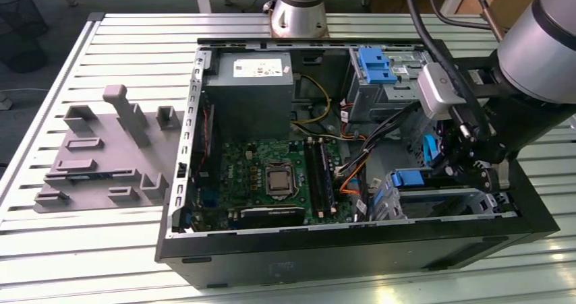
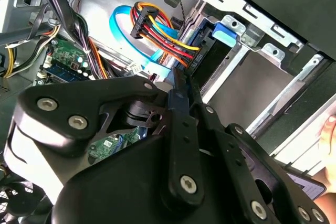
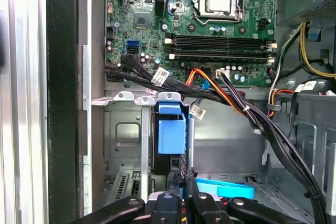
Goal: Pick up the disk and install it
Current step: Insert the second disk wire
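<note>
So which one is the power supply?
In the exterior view, find the open black computer case. Above the green motherboard, toward the exterior view's left, sits a big grey box; it carries a white sticker on top.

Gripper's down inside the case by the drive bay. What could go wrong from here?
1. The gripper sits beside the blue flat cable and the coloured wire bundle; it could snag them.
2. The metal bay and its blue latch are close ahead; it could knock them.
</note>
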`<state>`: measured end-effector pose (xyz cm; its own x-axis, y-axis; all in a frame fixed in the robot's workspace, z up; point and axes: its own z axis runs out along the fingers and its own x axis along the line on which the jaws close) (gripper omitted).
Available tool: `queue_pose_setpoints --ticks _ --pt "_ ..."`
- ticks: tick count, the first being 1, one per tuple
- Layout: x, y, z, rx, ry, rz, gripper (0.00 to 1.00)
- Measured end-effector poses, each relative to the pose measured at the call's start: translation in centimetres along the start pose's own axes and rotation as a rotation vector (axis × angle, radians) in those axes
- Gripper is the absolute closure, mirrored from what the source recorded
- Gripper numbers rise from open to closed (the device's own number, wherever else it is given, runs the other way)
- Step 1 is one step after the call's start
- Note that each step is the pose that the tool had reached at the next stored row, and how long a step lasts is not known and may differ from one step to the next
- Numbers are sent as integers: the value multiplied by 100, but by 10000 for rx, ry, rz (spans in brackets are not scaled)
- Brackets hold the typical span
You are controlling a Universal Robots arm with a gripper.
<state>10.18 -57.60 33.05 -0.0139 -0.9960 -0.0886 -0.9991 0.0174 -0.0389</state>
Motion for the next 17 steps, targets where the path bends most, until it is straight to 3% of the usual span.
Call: queue_pose_setpoints --ticks 4,5,6,14,16,17 --pt "2 0 5 0 -6 0 83" --pt "2 0 3 0 -3 0 76" --pt "2 0 -4 0 -1 0 76" --pt "-12 -6 -157 -13 -2 1 76" --pt "-12 -6 -156 -13 -4 1 78" --pt "-12 -6 -157 -13 -4 1 84"
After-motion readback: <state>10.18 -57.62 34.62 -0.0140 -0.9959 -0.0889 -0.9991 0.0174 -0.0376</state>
